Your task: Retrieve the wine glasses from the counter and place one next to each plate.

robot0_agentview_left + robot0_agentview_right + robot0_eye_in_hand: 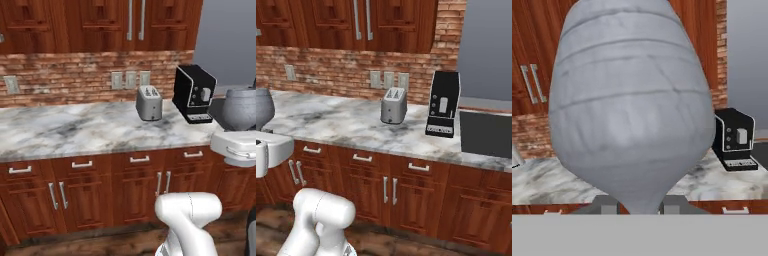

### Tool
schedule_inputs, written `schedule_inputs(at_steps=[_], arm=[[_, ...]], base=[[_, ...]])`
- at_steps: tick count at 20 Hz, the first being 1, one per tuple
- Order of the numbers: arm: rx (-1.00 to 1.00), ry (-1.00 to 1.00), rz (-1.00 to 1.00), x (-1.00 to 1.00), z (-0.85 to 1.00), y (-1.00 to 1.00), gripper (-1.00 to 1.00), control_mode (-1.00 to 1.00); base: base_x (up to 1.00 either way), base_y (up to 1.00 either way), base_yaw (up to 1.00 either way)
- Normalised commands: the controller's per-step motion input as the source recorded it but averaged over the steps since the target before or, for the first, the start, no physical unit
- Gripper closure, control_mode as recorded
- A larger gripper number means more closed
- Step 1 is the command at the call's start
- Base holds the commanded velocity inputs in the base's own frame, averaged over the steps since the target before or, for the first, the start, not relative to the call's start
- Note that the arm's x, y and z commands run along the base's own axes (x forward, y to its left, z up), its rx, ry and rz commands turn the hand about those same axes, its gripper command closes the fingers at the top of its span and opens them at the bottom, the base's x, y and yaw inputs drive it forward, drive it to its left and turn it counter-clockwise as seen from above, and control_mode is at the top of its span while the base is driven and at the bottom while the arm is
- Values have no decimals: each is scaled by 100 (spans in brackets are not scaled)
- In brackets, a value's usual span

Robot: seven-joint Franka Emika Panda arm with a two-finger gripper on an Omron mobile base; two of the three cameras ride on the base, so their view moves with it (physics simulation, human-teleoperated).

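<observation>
- Wine glass [632, 110]: grey bowl looms large in the hand view, tapering down to the stem right between the finger tips [604, 204]. Same bowl shows at the right edge of the left base view [241, 107] and the left edge of the right base view [262, 107], up in the air over the white arm, in front of the counter edge.
- Tool [634, 205]: jaws closed narrow on the glass, tips either side of the bowl's base; exact contact is prob. at the stem top, hard to see that close.
- Counter [65, 130]: marble top over reddish-brown cabinets w/ silver handles, brick wall behind.
- Toaster [149, 102]: silver, on the counter toward the back, near the wall outlets [130, 79].
- Coffee machine [194, 93]: black, just right of the toaster, also on the counter.
- Upper cabinets [100, 22]: wood, above the brick.
</observation>
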Motion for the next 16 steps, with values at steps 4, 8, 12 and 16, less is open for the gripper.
schedule_inputs(at_steps=[4,8,12,16], arm=[[0,0,0,0,0,0,100,100],[0,0,0,0,0,0,100,100],[0,0,0,0,0,0,100,100],[0,0,0,0,0,0,100,100]], base=[[-100,-7,-6],[-100,0,-7],[-100,0,-9],[-100,0,-12]])
